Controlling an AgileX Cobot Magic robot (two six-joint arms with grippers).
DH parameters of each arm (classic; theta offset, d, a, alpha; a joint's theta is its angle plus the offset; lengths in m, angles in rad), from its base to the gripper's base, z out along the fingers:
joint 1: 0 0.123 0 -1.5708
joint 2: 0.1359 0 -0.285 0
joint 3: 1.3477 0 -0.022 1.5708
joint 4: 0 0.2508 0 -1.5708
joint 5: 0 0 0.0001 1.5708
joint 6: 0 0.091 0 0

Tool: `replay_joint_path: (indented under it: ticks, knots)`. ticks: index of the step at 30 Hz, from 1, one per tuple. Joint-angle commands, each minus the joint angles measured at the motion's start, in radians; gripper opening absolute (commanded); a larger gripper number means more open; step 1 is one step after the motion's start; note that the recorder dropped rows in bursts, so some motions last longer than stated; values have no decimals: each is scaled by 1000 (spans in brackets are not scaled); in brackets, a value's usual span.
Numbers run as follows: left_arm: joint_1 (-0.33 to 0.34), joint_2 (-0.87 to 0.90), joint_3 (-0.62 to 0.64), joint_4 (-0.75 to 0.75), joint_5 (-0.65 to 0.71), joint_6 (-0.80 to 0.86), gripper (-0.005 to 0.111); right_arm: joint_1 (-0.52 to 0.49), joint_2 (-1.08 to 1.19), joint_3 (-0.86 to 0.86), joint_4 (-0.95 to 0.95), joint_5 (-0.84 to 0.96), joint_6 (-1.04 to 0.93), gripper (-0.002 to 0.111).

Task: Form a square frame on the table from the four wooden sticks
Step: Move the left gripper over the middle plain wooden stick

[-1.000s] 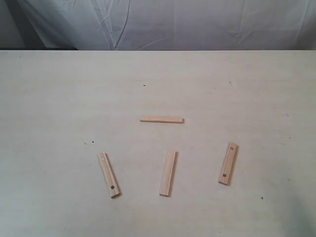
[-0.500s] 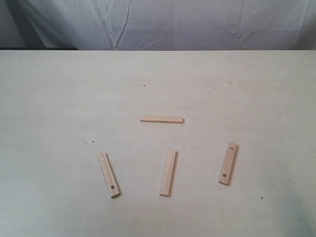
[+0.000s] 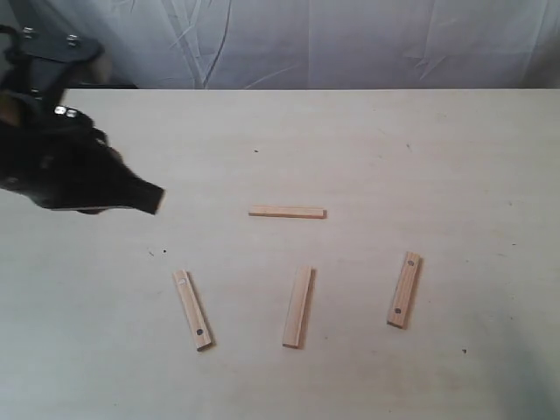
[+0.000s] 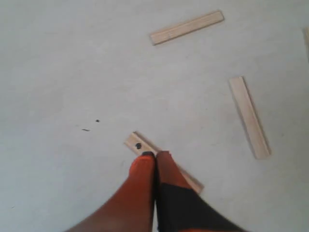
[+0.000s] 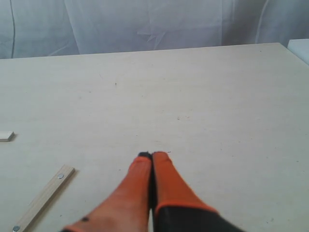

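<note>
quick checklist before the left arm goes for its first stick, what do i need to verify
1. All four pieces in view, flat on the table: ok. These are the far stick, left holed stick, middle stick and right holed stick.
2. Each free to lift singly: ok, none touch.
3. Is the left claw open for a grasp: not ok, shut and empty.
4. Is the right claw open: not ok, shut and empty, over bare table.
5. Height of the left claw above the left holed stick: well clear of it.
</note>
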Motion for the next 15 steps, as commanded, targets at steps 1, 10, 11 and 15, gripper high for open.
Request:
replay_joint_path:
  ticks: [1,10,11,15]
  knots:
    - [-173,177,-79,138,-15,-234,0,-5,-6,2,2,-13,2,0]
    - [-323,539,-274,107,-22,-309,0,-5,-6,2,2,-13,2,0]
    - [-325,572,-294,95,-22,-329,0,-5,-6,2,2,-13,2,0]
    - [-325,658,-339,19,-3,-335,0,-5,-6,2,2,-13,2,0]
